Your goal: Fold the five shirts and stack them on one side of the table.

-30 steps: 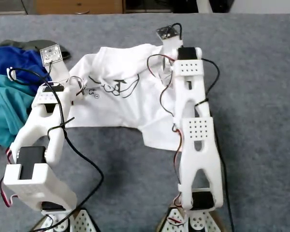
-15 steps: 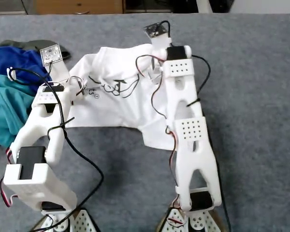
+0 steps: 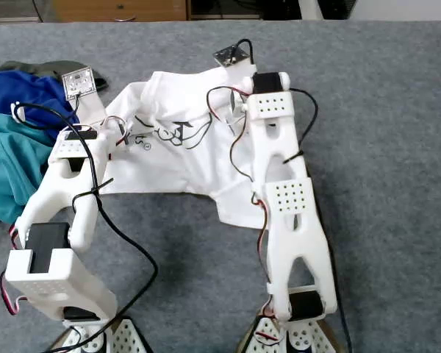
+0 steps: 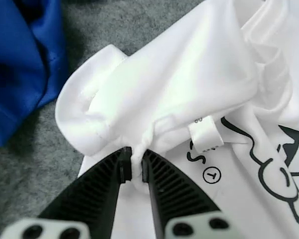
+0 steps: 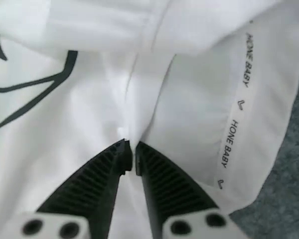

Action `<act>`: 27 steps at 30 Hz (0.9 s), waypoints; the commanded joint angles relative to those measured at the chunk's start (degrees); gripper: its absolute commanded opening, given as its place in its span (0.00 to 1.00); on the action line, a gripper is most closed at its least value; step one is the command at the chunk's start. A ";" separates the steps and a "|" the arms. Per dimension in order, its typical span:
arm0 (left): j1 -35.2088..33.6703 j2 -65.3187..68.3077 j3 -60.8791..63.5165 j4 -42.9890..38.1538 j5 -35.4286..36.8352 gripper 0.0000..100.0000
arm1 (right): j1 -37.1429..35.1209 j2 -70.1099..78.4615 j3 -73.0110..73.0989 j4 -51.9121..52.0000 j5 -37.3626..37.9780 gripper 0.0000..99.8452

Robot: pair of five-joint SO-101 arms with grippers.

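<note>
A white shirt point(image 3: 178, 151) with black line art lies crumpled across the middle of the grey table. My left gripper point(image 4: 133, 168) is shut on a pinch of the white shirt point(image 4: 189, 89) near its collar label, at the shirt's left end by the blue pile. My right gripper point(image 5: 129, 153) is shut on a fold of the white shirt point(image 5: 79, 109) at its upper right part. In the high view the left gripper point(image 3: 112, 131) and right gripper point(image 3: 239, 88) both rest on the cloth.
A blue shirt point(image 3: 18, 88), a teal shirt point(image 3: 7, 165) and a dark green one point(image 3: 48, 68) are heaped at the table's left edge. A blue shirt point(image 4: 20, 64) lies close beside my left gripper. Bare grey table point(image 3: 389, 147) spreads to the right.
The right arm has swung a little to the left over the shirt's upper right part. The left arm has stayed put.
</note>
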 commanded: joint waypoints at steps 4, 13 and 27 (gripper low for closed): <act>-0.09 -1.54 -0.53 -0.44 -0.62 0.02 | 6.29 -0.84 -0.13 4.92 0.97 0.00; -0.26 -2.07 -0.44 -0.26 -0.70 0.02 | 15.52 -7.69 16.48 6.15 8.00 0.00; 1.23 -2.07 -0.79 1.58 -0.79 0.02 | 18.51 -46.73 65.63 -4.66 16.88 0.00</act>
